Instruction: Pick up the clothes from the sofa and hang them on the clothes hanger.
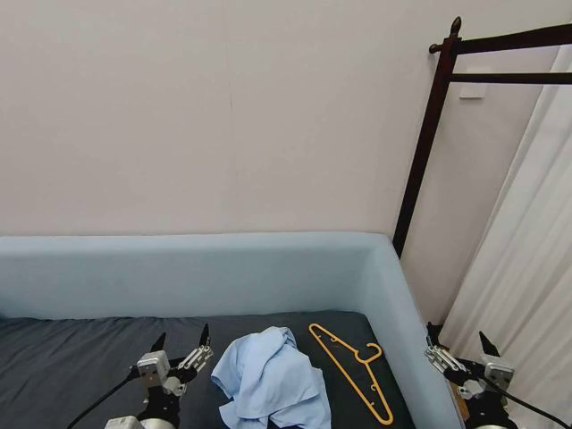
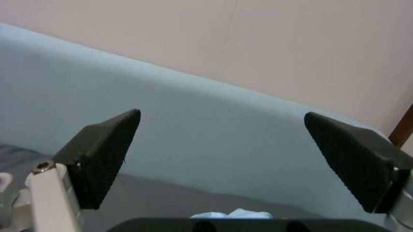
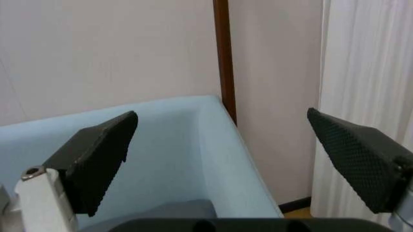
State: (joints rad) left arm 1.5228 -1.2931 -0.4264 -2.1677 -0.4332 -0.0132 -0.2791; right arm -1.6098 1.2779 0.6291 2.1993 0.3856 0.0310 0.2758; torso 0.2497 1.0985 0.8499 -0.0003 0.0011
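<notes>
Your left gripper (image 1: 183, 336) hangs low over the sofa (image 1: 223, 268), jaws wide open and holding nothing. Your right gripper (image 1: 456, 340) sits past the sofa's arm, jaws wide open and empty too. Between them on the dark seat lie the blue shirt (image 1: 268, 375), just beside the left jaws, and the orange hanger (image 1: 357, 357). I think nothing is picked up yet. Next, the right jaws need to move in over the sofa and close.
</notes>
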